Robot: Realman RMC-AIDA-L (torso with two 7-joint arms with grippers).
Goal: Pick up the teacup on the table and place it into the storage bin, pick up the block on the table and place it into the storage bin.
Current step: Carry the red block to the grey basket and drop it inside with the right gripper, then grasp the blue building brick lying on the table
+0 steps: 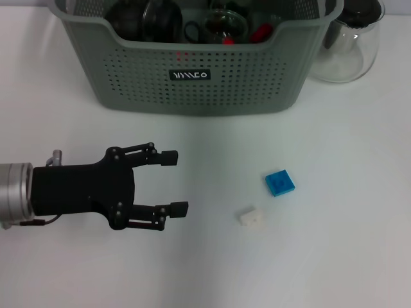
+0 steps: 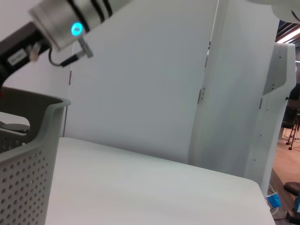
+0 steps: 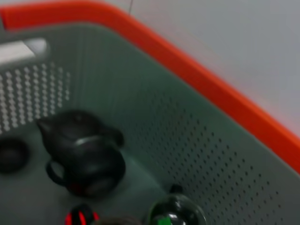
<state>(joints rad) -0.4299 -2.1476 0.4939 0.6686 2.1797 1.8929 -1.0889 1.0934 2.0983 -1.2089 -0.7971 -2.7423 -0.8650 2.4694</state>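
The grey-green storage bin (image 1: 192,83) stands at the back of the table. On the white top in front of it, to the right, lie a blue block (image 1: 280,183) and a small white block (image 1: 251,217). My left gripper (image 1: 174,181) hovers open and empty at the front left, well left of both blocks. No teacup shows on the table. In the right wrist view a small dark cup (image 3: 9,154) sits on the floor of the bin (image 3: 187,140) beside a dark teapot (image 3: 84,157). The left wrist view shows my right arm (image 2: 70,23) above the bin (image 2: 28,154).
A clear glass pot with a dark lid (image 1: 350,38) stands right of the bin. Dark teapots, glassware and a red item fill the bin. An orange edge (image 3: 211,89) runs along the bin's wall in the right wrist view.
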